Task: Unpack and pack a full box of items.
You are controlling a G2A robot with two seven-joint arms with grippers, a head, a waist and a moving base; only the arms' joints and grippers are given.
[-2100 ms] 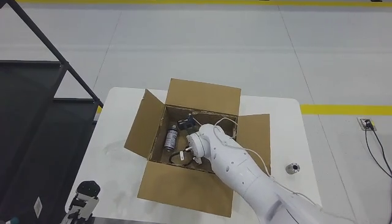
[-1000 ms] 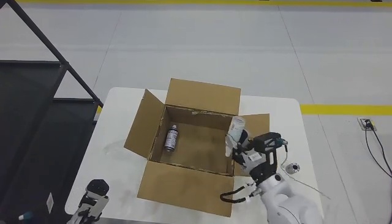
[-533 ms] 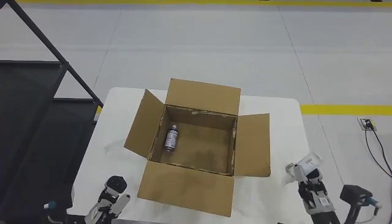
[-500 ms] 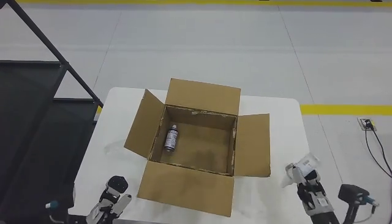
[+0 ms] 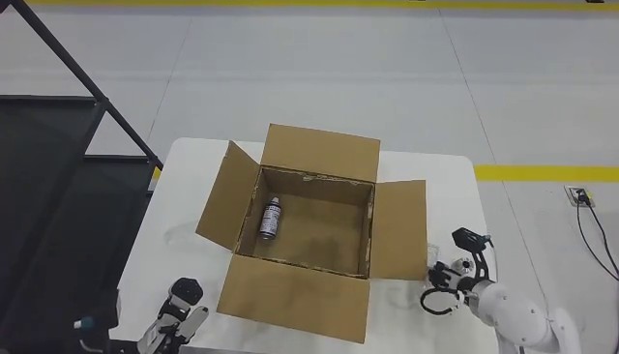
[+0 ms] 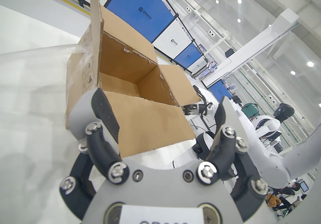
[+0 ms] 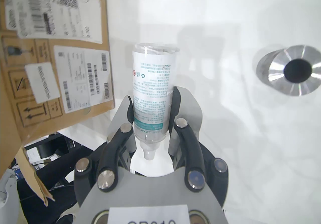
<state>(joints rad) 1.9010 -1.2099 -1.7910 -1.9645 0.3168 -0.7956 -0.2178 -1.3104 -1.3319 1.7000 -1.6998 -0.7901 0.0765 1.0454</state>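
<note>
An open cardboard box (image 5: 319, 156) stands mid-table with its flaps spread; a dark spray can (image 5: 270, 218) lies inside by one wall. My right gripper (image 7: 153, 102) is shut on a clear bottle (image 7: 153, 76) with a white printed label. It holds the bottle low over the white table (image 7: 200, 9), just beside the box's labelled flap (image 7: 52, 41). In the top view this gripper (image 5: 440, 279) sits off the box's right flap. My left gripper (image 6: 160, 102) is open and holds nothing. It faces the box (image 6: 125, 79) from the table's front left corner (image 5: 182, 301).
A short shiny metal cylinder (image 7: 288, 69) with a dark hole lies on the table close to the held bottle. A black frame rack (image 5: 58, 190) stands left of the table. Bare tabletop lies on both sides of the box.
The right arm lifted the bottle out of the box, swung it out past the table's right front corner, and has now come back beside the right flap. The left gripper moved a little toward the box.
</note>
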